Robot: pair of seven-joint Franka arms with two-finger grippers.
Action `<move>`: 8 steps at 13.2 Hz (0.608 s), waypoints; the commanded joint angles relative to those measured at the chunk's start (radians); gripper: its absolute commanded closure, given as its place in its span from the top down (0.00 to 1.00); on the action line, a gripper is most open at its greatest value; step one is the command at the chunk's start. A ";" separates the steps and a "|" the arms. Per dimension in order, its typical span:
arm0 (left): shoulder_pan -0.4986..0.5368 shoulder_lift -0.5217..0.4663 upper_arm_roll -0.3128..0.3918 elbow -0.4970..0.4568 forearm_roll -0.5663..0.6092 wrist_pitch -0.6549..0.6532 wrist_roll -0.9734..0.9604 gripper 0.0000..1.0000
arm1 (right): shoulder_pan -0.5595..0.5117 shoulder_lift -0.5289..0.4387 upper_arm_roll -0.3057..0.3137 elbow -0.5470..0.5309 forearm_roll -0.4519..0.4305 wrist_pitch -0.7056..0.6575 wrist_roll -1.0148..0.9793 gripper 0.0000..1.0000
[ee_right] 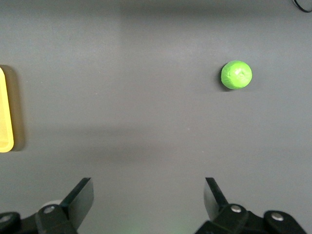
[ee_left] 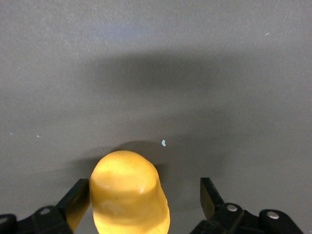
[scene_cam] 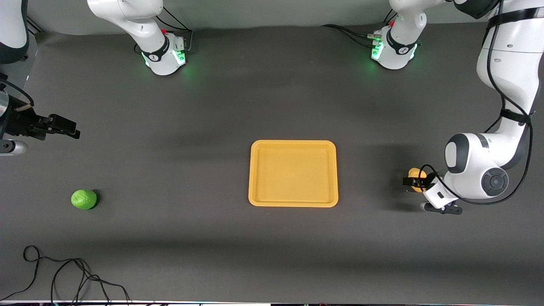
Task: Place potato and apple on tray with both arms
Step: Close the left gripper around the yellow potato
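The yellow-orange potato (scene_cam: 415, 173) lies on the dark table toward the left arm's end. My left gripper (scene_cam: 413, 182) is low around it and open. In the left wrist view the potato (ee_left: 127, 190) sits between the fingers of the left gripper (ee_left: 145, 190), against one finger, with a gap to the other. The green apple (scene_cam: 84, 199) lies toward the right arm's end and also shows in the right wrist view (ee_right: 236, 74). My right gripper (scene_cam: 71, 128) is open and empty (ee_right: 147, 190), up in the air over bare table. The yellow tray (scene_cam: 293, 144) lies empty mid-table.
A black cable (scene_cam: 63, 276) loops on the table near the front camera's edge at the right arm's end. The arm bases (scene_cam: 163, 55) (scene_cam: 393, 51) stand along the table's farthest edge. The tray's rim (ee_right: 5, 112) shows at the edge of the right wrist view.
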 commanded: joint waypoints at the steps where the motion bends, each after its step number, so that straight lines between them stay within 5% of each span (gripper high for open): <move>1: -0.006 -0.038 0.005 -0.036 0.013 -0.017 -0.019 0.85 | 0.015 0.007 -0.011 0.021 -0.006 -0.019 0.022 1.00; 6: -0.003 -0.068 0.006 -0.039 0.013 -0.040 -0.036 0.22 | 0.015 0.007 -0.012 0.021 -0.006 -0.019 0.021 1.00; 8: -0.015 -0.113 0.000 -0.014 0.009 -0.105 -0.097 0.18 | 0.015 0.007 -0.012 0.021 -0.006 -0.016 0.021 1.00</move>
